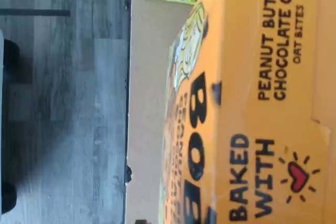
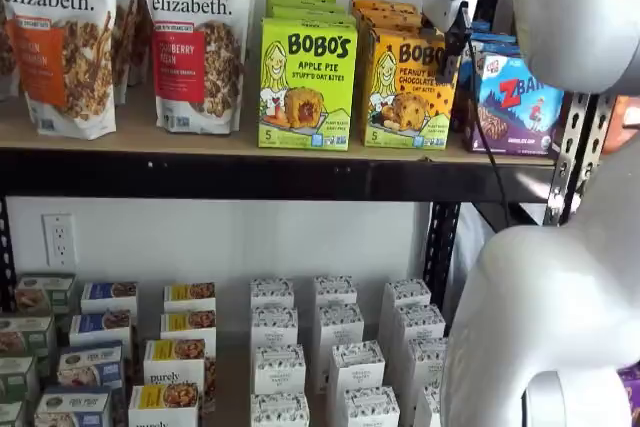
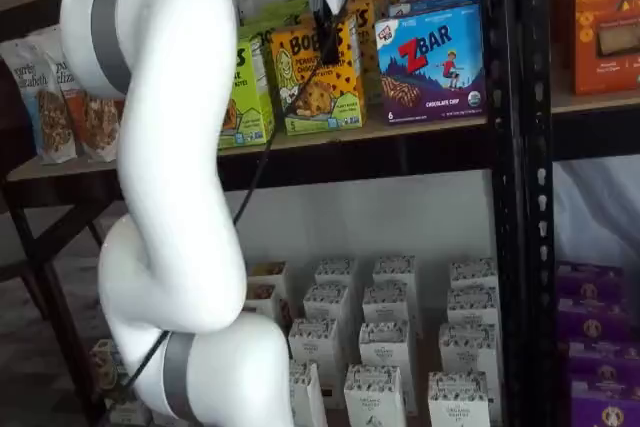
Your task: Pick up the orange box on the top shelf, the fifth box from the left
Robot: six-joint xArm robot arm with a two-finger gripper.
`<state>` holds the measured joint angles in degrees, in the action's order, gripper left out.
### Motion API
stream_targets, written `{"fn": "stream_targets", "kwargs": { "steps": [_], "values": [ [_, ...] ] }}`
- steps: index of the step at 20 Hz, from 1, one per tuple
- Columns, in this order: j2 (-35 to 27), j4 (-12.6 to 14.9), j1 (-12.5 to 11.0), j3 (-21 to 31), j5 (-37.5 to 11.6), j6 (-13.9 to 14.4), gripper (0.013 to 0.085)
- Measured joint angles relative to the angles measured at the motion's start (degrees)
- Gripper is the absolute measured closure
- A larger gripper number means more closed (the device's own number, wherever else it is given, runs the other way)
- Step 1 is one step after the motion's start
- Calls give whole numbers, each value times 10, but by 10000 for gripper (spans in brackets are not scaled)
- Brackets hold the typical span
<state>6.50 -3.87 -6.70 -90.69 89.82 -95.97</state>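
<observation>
The orange box [image 2: 405,87] stands upright on the top shelf [image 2: 200,137], between a lime-green box and a blue box, with more orange boxes behind it. It also shows in a shelf view [image 3: 315,82], and it fills about the right half of the wrist view [image 1: 252,103], very close. My gripper [image 2: 455,42] hangs at the box's upper right edge, seen again in a shelf view [image 3: 325,22] in front of the box's top. Only a black finger and a cable show, so I cannot tell whether the fingers are closed on the box. The box rests on the shelf deck [image 3: 400,137].
A lime-green Bobo's Apple Pie box [image 2: 305,82] stands close on the left and a blue ZBar box [image 2: 520,102] close on the right. Granola bags [image 2: 195,37] stand farther left. A black upright [image 3: 515,147] rises to the right. Small white boxes [image 2: 335,347] fill the lower shelf.
</observation>
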Motion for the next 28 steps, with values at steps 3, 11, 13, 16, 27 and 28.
{"fn": "stream_targets", "kwargs": {
  "steps": [3,11,13,16,27,28],
  "values": [
    [1,-2,-3,3,-3,-3,210],
    [0,-8,-8,3,-3,-7,370],
    [-1,-9,-9,1,-1,-8,410],
    [-8,-7,-9,-10,12,-8,450],
    [-6,-6,-8,-8,4,-7,450],
    [-6,-6,-8,-8,4,-7,450]
  ]
}}
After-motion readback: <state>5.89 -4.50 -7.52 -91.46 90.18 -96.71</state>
